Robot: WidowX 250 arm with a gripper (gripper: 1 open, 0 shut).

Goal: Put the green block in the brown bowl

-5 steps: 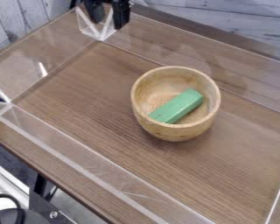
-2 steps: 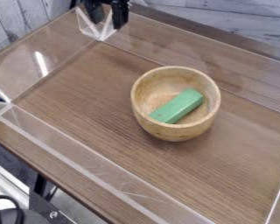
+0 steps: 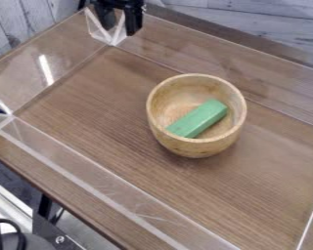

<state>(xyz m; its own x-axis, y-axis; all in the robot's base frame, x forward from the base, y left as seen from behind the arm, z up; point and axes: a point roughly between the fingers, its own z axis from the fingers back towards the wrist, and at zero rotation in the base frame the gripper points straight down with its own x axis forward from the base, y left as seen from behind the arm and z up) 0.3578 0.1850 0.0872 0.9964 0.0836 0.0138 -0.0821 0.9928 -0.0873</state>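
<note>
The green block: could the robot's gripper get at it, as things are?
Probably yes: the green block lies in the open-topped brown bowl with nothing over it, though the bowl's walls might crowd the fingers.

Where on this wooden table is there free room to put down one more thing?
Bare wood lies left of the brown bowl, up to the clear panel on the left, and also below the bowl toward the front edge. Another free strip is to its right. It is crowded inside the bowl, where the green block lies, and at the top left, by the gripper.
</note>
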